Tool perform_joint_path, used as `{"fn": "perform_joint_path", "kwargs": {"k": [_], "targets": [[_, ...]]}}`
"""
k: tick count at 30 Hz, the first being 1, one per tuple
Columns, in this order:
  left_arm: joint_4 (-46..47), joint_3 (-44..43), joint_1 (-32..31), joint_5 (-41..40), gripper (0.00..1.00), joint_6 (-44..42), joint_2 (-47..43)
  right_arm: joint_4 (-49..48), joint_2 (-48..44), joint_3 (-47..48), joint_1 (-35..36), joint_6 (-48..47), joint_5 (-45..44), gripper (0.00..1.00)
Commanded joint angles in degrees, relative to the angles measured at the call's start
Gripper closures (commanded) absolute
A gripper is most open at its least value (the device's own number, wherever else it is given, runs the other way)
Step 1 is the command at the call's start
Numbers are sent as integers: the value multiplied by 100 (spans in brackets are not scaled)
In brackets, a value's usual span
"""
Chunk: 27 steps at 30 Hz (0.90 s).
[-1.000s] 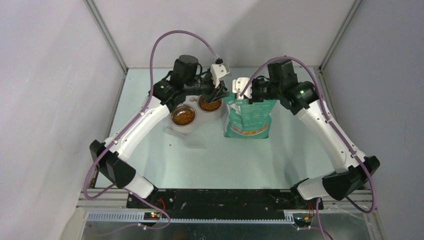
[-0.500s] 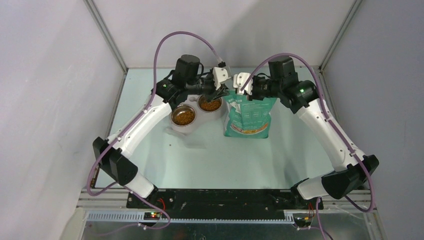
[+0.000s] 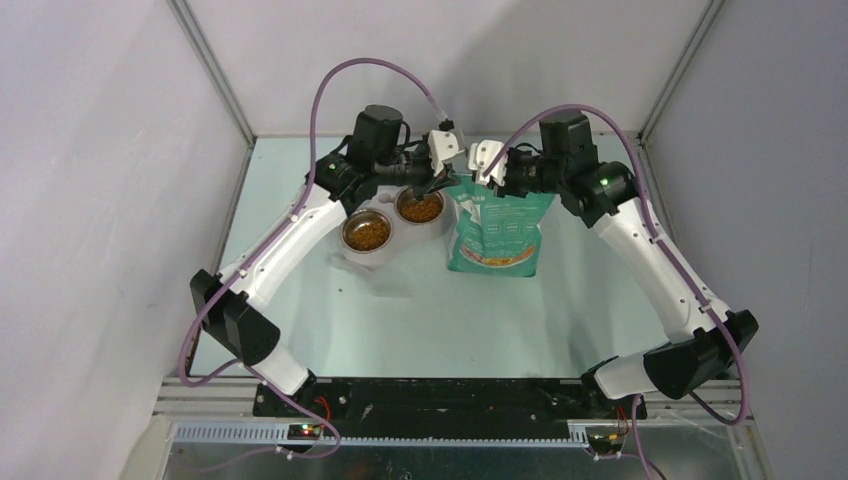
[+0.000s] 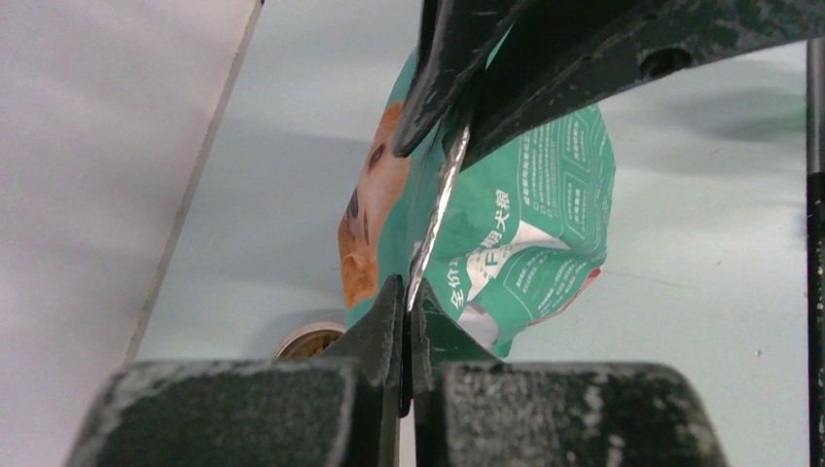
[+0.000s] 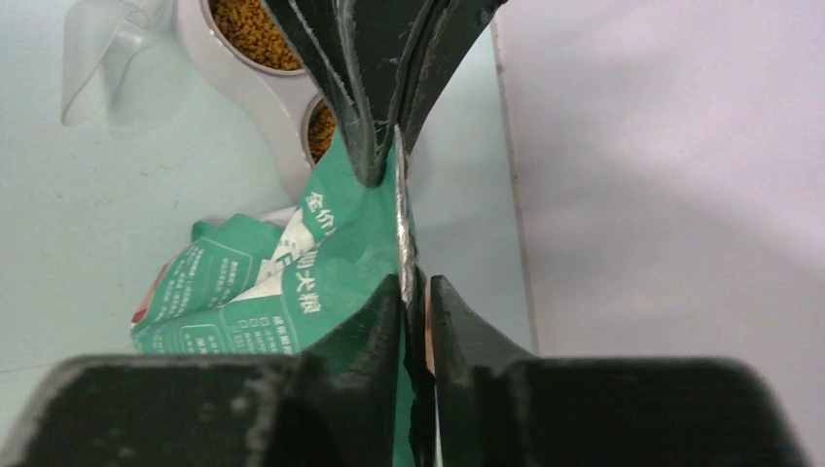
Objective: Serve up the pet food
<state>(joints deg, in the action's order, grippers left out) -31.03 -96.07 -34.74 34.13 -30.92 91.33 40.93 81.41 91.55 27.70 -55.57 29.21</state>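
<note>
The pet food (image 3: 366, 233) fills two steel bowls; the second heap (image 3: 421, 209) lies in the far bowl. It also shows in the right wrist view (image 5: 243, 27). The teal-green bag (image 3: 498, 232) stands right of the bowls. My left gripper (image 3: 441, 181) is shut on the left end of the bag's top edge, seen in the left wrist view (image 4: 407, 292). My right gripper (image 3: 484, 178) is slightly open around the same top edge beside it, seen in the right wrist view (image 5: 413, 290). The bag's silver inner seam (image 4: 433, 219) runs between the two grippers.
The bowls sit in a white double stand (image 3: 350, 256). A clear plastic scoop (image 5: 105, 58) lies on the table near the stand. The back wall and side walls close in the table; both arms reach to the far end.
My left gripper has shut on the bag's top edge. My right gripper stayed on the bag top, shifting slightly.
</note>
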Motion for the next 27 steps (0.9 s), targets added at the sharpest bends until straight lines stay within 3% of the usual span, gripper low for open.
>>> {"fn": "perform_joint_path", "kwargs": {"k": [1, 4, 16, 20, 22, 25, 27], "targets": [[288, -332, -74, -22, 100, 238, -10, -597, -48, -11, 159, 413, 172, 76], [321, -325, -76, 12, 100, 317, -38, -722, 33, -16, 197, 728, 241, 72], [451, -204, -68, 74, 100, 372, -253, -509, 242, -89, -48, 1237, 391, 75], [676, -127, -22, 199, 100, 647, -326, -518, 305, -103, -174, 1427, 570, 91], [826, -37, 22, 377, 95, 818, -357, -553, 309, -110, -199, 1480, 624, 100], [917, 81, 39, 569, 67, 880, -343, -639, 296, -111, -236, 1617, 709, 100], [1092, 144, 31, 629, 60, 955, -279, -709, 273, -94, -267, 1702, 761, 100]]}}
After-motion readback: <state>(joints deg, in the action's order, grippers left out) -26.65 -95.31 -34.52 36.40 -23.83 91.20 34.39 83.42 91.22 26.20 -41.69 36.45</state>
